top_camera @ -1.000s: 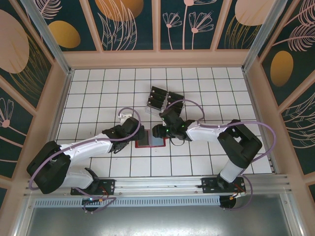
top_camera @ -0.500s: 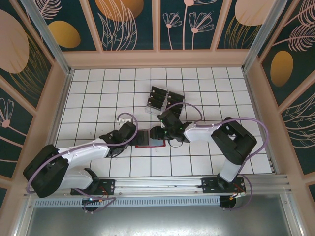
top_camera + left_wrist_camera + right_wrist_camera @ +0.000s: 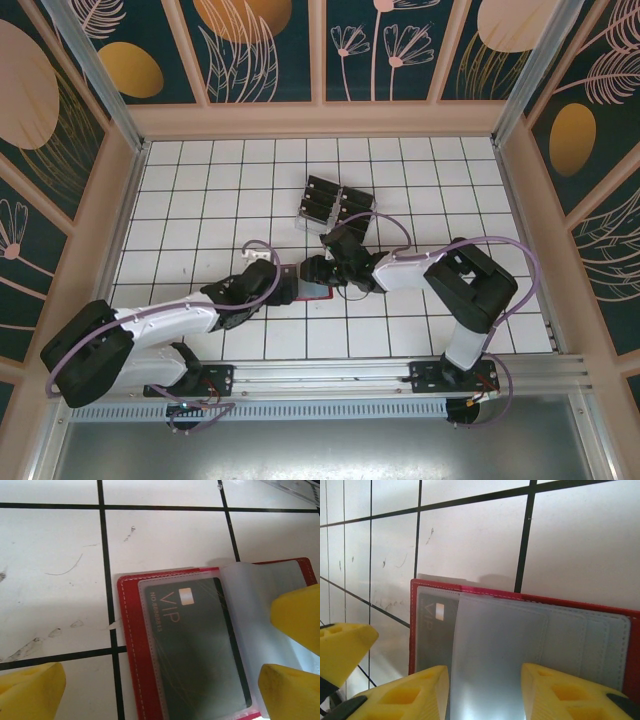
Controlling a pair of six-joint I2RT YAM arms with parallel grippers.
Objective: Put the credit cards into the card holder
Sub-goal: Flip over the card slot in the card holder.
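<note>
With the right hand [image 3: 485, 680] partly parted, straddles the clear sleeve [image 3: 495, 640]. With the left hand [image 3: 160, 695] spread wide, brackets the open card holder [image 3: 131, 645]. Lies flat on the worktop [image 3: 50, 555] between both, one credit card [image 3: 200, 650] tucked under its plastic.

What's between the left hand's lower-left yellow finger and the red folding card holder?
Bare white tile with a black grout line beside the red card holder, in the left wrist view.
</note>
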